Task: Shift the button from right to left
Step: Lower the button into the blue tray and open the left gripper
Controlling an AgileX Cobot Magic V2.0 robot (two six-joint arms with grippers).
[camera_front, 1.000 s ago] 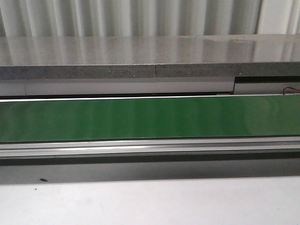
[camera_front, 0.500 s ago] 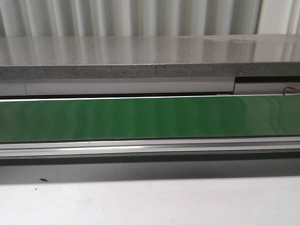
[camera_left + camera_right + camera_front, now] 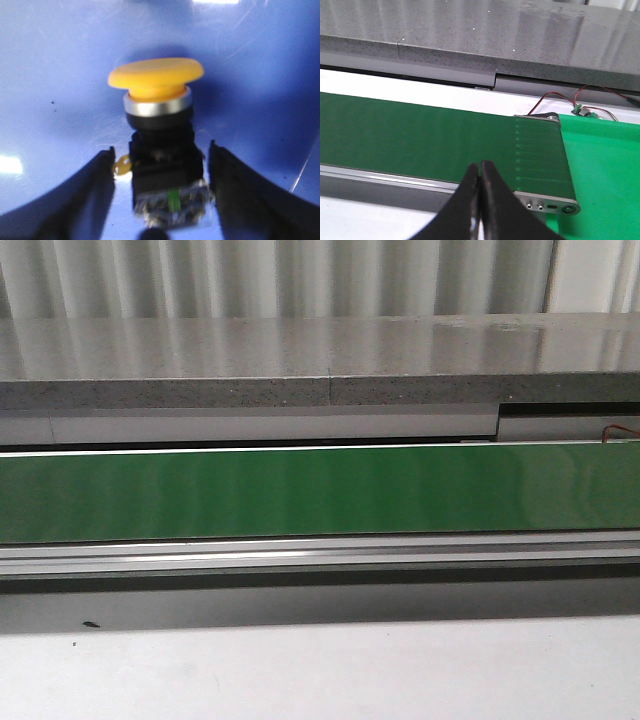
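The left end effector (image 3: 160, 200) stood wide, fingers either side of the button (image 3: 159, 145) without touching it, on a blue surface (image 3: 60, 75), probably the left-side container; the move looked nearly complete. The right end effector (image 3: 480, 200) was closed and empty over the green conveyor belt (image 3: 420, 140), nothing obstructing

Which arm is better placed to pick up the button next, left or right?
Left, I'd judge. The left gripper is open with the button sitting between its fingers on a blue surface. The right gripper is shut over the green conveyor belt, with no button in sight.
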